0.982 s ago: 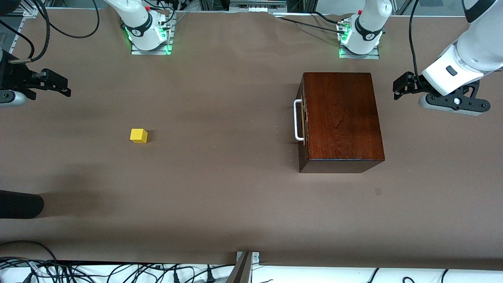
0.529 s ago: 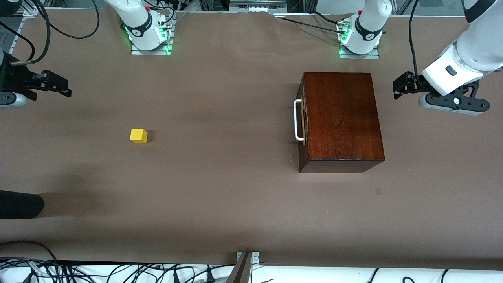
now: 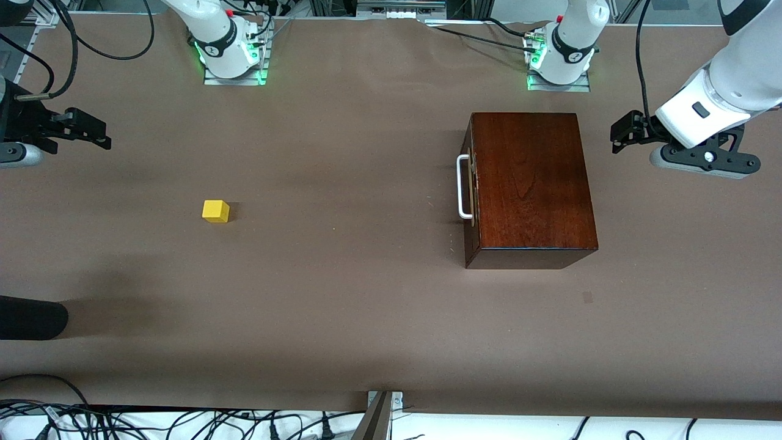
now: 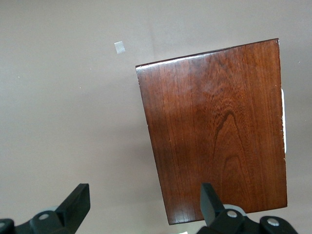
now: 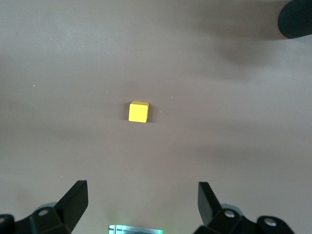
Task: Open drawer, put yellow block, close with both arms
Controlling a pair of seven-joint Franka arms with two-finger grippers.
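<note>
Brown desk (image 3: 342, 305) carries the shut drawer (image 3: 529, 188) at right of frame, its handle (image 3: 463, 186) facing the yellow block (image 3: 215, 211), nearest the spread-fingered left end effector (image 3: 618, 135), while the equally spread right end effector (image 3: 98, 137) waits at far left.

Left arm: raised, wrist bent down; left gripper (image 4: 141, 207) fingers spread wide, hovering beside the wooden box (image 3: 528, 186) at the left arm's end of the table.
Right arm: raised well apart from the box; right gripper (image 5: 142, 202) fingers spread wide.

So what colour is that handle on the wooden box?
White. The bar handle on the drawer's dark front shows best in the front view.
</note>
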